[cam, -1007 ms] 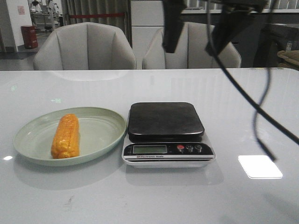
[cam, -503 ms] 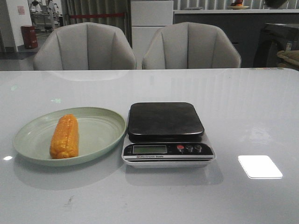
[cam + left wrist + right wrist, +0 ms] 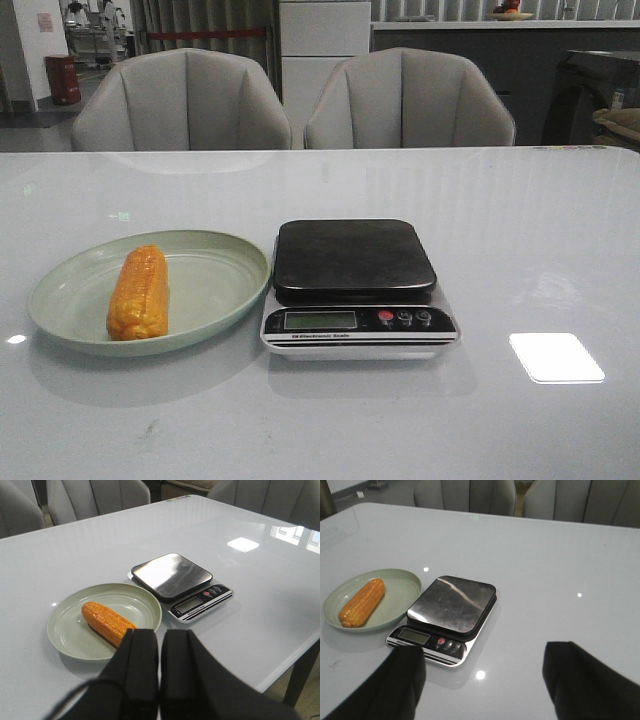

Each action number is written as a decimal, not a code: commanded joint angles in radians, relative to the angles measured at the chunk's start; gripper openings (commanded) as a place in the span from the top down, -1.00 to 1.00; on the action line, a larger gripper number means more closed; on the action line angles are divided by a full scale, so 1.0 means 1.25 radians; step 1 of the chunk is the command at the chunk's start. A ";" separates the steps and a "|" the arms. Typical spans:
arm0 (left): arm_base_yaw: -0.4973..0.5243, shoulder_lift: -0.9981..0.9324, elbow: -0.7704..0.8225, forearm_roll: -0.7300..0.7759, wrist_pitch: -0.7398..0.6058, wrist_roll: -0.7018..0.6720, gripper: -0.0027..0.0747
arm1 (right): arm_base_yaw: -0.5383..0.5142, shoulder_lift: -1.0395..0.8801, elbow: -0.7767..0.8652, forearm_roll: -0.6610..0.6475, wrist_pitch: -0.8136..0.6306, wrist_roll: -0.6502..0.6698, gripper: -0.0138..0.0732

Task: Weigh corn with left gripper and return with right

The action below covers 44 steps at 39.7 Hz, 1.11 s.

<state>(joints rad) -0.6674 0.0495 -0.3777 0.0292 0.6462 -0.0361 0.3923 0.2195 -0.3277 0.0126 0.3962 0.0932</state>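
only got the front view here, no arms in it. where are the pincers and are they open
Observer: The left pincer is shut, its fingers pressed together, holding nothing.
Operator: and the right one
Observer: The right pincer is open, fingers wide apart, empty.
Operator: either one near the corn
Observer: No. Both hang well above the table; the corn lies untouched on the plate, seen just past the left fingertips.
Operator: scale clear
Observer: Yes, from the right wrist the scale has nothing on its platform.
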 commanded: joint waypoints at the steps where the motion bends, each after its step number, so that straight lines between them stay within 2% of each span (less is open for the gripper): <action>1: -0.005 0.010 -0.020 0.000 -0.060 -0.002 0.61 | -0.004 -0.051 0.036 -0.010 -0.132 -0.008 -0.67; 8: -0.005 0.010 -0.020 0.000 -0.060 -0.002 0.61 | -0.004 -0.069 0.092 -0.010 -0.185 -0.008 -0.66; 10: -0.005 0.010 -0.020 0.000 -0.060 -0.002 0.61 | -0.004 -0.069 0.092 -0.010 -0.187 -0.008 -0.60; 13: -0.005 0.010 -0.020 0.000 -0.060 -0.002 0.61 | -0.004 -0.069 0.092 -0.010 -0.186 -0.008 -0.34; 17: -0.005 0.010 -0.020 0.000 -0.060 -0.002 0.61 | -0.004 -0.069 0.092 -0.010 -0.172 -0.008 0.24; 19: -0.005 0.010 -0.020 0.000 -0.060 -0.002 0.61 | -0.004 -0.069 0.092 -0.010 -0.164 -0.008 0.40; 22: -0.005 0.010 -0.020 0.000 -0.060 -0.002 0.61 | -0.004 -0.069 0.092 -0.010 -0.163 -0.008 0.33; 44: -0.005 0.010 -0.020 0.000 -0.060 -0.002 0.61 | -0.004 -0.069 0.092 -0.010 -0.163 -0.008 0.34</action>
<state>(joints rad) -0.6674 0.0495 -0.3777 0.0292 0.6462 -0.0361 0.3923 0.1219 -0.1867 0.0110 0.2654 0.0916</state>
